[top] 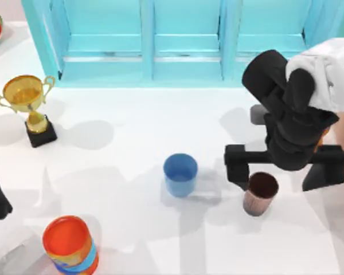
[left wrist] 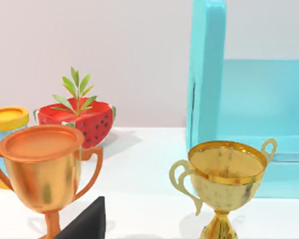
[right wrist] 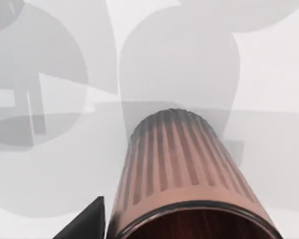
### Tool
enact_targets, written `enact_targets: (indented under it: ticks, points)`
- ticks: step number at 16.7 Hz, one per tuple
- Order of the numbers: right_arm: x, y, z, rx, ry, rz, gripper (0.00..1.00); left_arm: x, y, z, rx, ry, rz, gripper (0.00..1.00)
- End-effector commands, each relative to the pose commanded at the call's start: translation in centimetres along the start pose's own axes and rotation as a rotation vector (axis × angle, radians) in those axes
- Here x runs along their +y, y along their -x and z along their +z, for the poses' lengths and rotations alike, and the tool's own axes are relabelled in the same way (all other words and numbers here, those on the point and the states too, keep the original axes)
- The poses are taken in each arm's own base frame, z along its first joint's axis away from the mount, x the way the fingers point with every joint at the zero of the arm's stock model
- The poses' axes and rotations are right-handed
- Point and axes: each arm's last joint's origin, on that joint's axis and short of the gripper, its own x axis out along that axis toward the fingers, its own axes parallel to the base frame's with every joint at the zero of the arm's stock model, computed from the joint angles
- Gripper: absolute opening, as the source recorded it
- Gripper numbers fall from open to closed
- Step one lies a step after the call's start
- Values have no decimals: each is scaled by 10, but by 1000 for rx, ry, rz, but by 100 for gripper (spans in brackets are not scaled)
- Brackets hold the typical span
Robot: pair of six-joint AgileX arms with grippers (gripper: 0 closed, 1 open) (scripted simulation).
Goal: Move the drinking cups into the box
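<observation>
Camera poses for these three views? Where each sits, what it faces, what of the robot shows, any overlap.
Top view: above the table, looking down on the blue cup, brown cup and turquoise cabinet; right arm's open pincer over the brown cup.
Left wrist view: on the left arm, facing the gold trophy; a dark fingertip shows.
Right wrist view: on the right arm, close above the brown cup.
Shared: trophy, brown cup.

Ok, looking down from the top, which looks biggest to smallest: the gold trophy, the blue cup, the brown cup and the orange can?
1. Gold trophy, tallest with its handles and black base.
2. Orange can, though the picture's edge cuts it off.
3. Blue cup and brown cup look about alike, so I won't rank them.
</observation>
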Motion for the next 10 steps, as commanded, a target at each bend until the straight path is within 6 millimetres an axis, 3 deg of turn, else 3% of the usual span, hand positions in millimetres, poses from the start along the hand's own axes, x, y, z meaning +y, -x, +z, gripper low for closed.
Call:
enact_targets:
  ticks: [2,6,10]
  points:
    - [-1,-11,-2,9,0,-6,100,0,0,0,0,0,0,100]
    - [-1,-12,-2,10,0,-6,100,0,0,0,0,0,0,100]
    - [-1,-12,-2,10,0,-6,70,0,0,0,0,0,0,100]
